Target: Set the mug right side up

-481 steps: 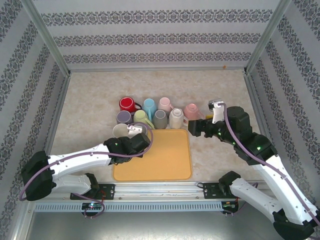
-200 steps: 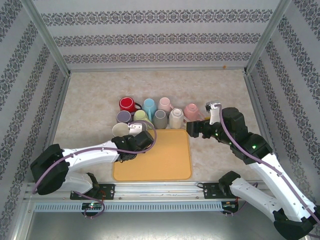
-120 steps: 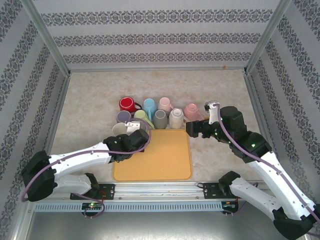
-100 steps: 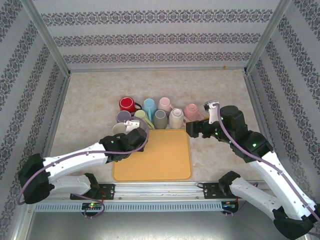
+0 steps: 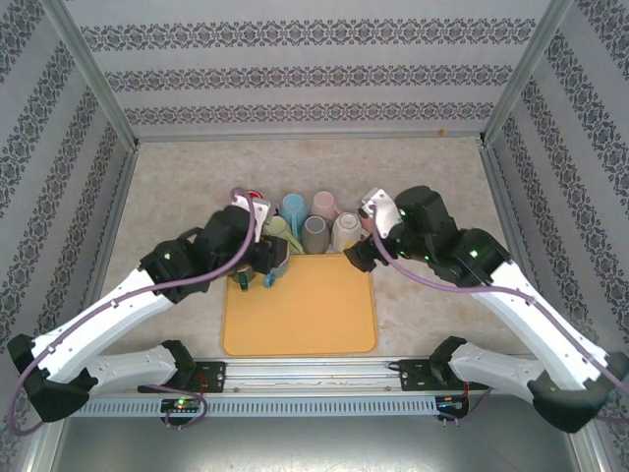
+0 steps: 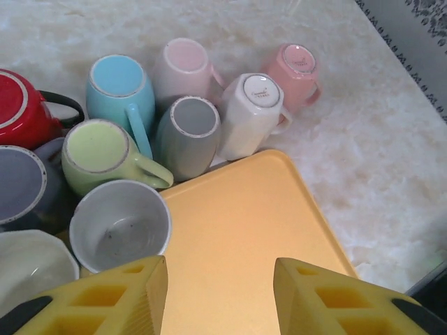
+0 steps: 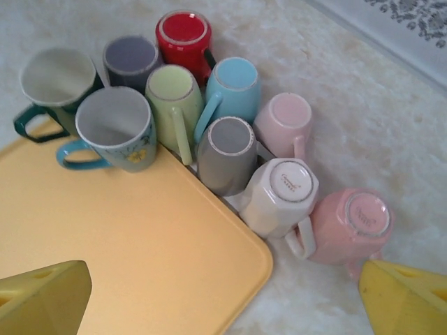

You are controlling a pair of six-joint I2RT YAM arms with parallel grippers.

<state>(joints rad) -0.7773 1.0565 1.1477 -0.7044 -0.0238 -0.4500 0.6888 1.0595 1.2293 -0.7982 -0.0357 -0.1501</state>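
From where I stand, the mugs crowd the table (image 7: 328,91) just beyond the far edge of the yellow tray (image 7: 140,230). Eight of them stand mouth down with their bases up. As far as I can judge, each has its long axis vertical.

Closest to the tray's far edge run the lime mug (image 7: 173,91), the grey mug (image 7: 227,150) and the white mug (image 7: 283,192). The pink mug (image 7: 349,223) sits off the far right corner, just beside the white one. Farther from the tray are the purple mug (image 7: 130,59), the red mug (image 7: 183,31), the light blue mug (image 7: 234,80) and the pale pink mug (image 7: 283,120). They are packed tight, and many touch at the sides. The handles of the lime mug and the light blue mug point back toward the tray, and the white mug's handle points toward the pink mug. I cannot tell which of these is the one to be turned.

Two mugs stand mouth up. The floral mug (image 7: 115,129), with a teal handle, is at the tray's far left corner. The dark green mug (image 7: 56,80) is just beside it to the left, and I cannot tell whether its base is on the tray.

The left gripper (image 6: 218,269) hangs above the far left part of the tray. Its yellow fingers (image 6: 126,293) stand a moderate gap apart with nothing between them. The right gripper (image 7: 223,276) hangs above the tray near its far right corner, spread very wide and holding nothing. Neither touches a mug.
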